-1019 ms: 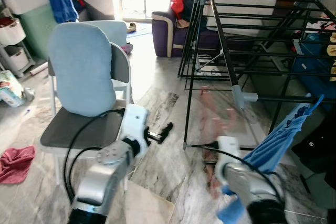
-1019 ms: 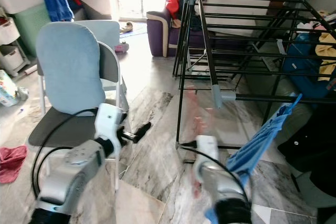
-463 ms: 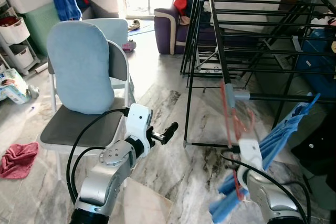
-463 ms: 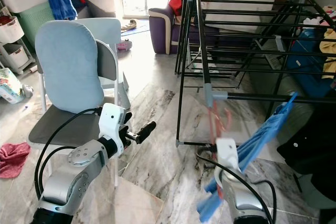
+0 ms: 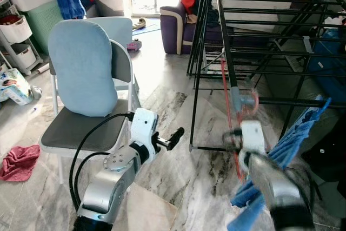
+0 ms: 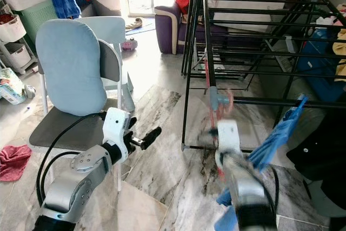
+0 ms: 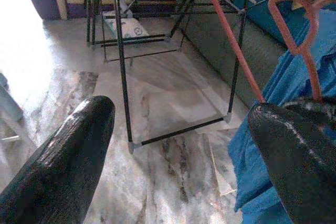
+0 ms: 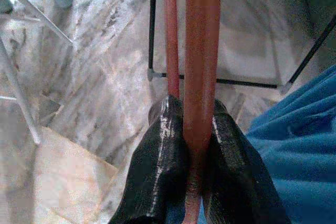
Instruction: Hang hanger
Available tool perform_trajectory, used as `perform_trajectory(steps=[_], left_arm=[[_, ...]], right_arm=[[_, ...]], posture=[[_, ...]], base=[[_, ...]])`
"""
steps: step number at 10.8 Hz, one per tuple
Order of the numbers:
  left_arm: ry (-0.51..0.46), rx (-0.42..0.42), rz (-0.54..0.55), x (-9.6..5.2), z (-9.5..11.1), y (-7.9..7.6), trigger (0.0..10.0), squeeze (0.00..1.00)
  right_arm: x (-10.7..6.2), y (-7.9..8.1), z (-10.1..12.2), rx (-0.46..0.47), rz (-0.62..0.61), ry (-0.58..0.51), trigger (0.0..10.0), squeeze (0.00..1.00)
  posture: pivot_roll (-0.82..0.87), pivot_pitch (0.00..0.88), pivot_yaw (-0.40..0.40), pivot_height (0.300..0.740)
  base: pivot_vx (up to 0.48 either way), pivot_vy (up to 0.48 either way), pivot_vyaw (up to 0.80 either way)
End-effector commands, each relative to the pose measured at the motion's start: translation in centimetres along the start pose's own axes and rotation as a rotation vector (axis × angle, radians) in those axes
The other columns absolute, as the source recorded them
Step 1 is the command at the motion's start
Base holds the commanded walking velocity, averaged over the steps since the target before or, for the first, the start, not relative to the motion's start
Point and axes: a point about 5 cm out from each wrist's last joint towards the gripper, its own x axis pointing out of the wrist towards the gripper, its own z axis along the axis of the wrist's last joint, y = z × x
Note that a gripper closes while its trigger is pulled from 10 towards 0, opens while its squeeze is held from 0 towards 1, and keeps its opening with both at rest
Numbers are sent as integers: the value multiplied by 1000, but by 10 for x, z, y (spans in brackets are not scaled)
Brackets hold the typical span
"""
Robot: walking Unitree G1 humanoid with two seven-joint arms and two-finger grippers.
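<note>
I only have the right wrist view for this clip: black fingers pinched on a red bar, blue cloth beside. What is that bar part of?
Observer: A red hanger beside a blue garment.
Operator: How close is it to the rack?
Observer: Its hook is blurred, up near the black drying rack's grey corner joint; whether it touches is unclear.
Operator: And the left pincer?
Observer: The left pincer is open, empty, in front of the chair.

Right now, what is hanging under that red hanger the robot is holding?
Nothing hangs from the red hanger, which the right gripper pinches. A blue garment drapes from the black drying rack. The right arm covers its lower part, so its full shape is hidden.
</note>
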Motion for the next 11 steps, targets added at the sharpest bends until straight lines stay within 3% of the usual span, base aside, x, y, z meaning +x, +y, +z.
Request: perform_trajectory(steps=[1, 2, 4, 7, 9, 11], left_arm=[[4, 12, 9, -1, 2, 1, 10000, 0], [6, 16, 7, 0, 2, 1, 10000, 0], [22, 23, 7, 1, 1, 1, 10000, 0], [34, 25, 12, 1, 0, 0, 10000, 0], [43, 27, 18, 0, -1, 2, 10000, 0], [47, 28, 26, 1, -1, 3, 10000, 0]], right_arm=[[1, -7, 11, 44, -25, -18, 10000, 0], [10, -16, 21, 181, -36, 34, 10000, 0], [18, -22, 23, 220, -13, 89, 10000, 0], [24, -22, -3, 265, 8, 196, 10000, 0], [26, -20, -11, 228, 30, 214, 10000, 0], [28, -5, -1, 171, 122, 193, 10000, 0]], posture=[[-82, 0, -28, 740], [-83, 0, -25, 740], [-84, 0, -28, 740], [-80, 0, -27, 740], [-80, 0, -27, 740], [-76, 0, -30, 740]], base=[[0, 0, 0], [0, 0, 0], [0, 0, 0], [0, 0, 0], [0, 0, 0], [0, 0, 0]])
